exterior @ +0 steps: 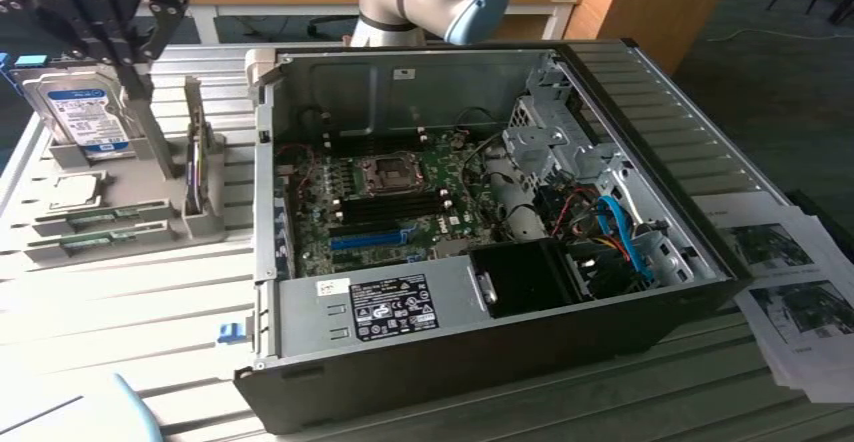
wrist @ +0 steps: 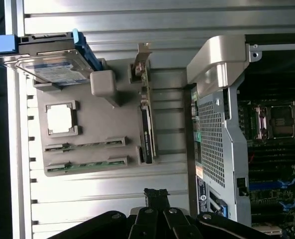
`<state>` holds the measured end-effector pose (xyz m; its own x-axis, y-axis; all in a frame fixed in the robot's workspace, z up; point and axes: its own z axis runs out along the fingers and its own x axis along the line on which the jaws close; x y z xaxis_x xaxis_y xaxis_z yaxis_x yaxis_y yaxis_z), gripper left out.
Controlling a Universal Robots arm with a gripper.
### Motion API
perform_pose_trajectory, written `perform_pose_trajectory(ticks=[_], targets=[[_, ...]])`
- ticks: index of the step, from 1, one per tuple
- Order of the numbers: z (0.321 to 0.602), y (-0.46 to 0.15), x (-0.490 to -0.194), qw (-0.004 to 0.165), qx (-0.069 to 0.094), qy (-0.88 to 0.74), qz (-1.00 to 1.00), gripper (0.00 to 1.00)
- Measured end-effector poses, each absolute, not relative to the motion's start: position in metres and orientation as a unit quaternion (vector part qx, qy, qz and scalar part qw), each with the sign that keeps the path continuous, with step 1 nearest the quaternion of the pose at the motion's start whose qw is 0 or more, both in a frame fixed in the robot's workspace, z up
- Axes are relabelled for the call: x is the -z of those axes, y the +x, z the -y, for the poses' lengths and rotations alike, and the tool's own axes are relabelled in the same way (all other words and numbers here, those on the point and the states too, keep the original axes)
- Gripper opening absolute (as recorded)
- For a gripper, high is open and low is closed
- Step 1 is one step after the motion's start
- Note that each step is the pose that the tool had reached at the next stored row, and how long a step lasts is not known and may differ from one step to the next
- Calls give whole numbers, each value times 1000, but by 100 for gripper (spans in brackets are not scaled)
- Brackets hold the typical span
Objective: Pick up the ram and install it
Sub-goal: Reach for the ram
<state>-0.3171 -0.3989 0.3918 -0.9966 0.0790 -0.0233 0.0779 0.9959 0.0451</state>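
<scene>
Gripper [wrist: 155, 195] over gray holder [wrist: 100, 122] by the desk [exterior: 134, 322] edge at the exterior view's left; jaws seem closed, empty, hard to see. Ram [wrist: 85, 145] lies slotted in holder.

The exterior view looks from high and obliquely down into the open computer case [exterior: 467, 377], rather near to it. The wrist view looks past the gripper [wrist: 157, 195] straight down on the grey parts holder [wrist: 112, 119]. Both views share this holder, the hard drive [exterior: 83, 112] and the CPU socket [exterior: 395, 173].
</scene>
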Motion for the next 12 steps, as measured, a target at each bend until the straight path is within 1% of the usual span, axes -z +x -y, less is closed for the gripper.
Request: perform_pose_trajectory(ticks=[12], targets=[[399, -356, -392, 13, -22, 40, -999, 9]])
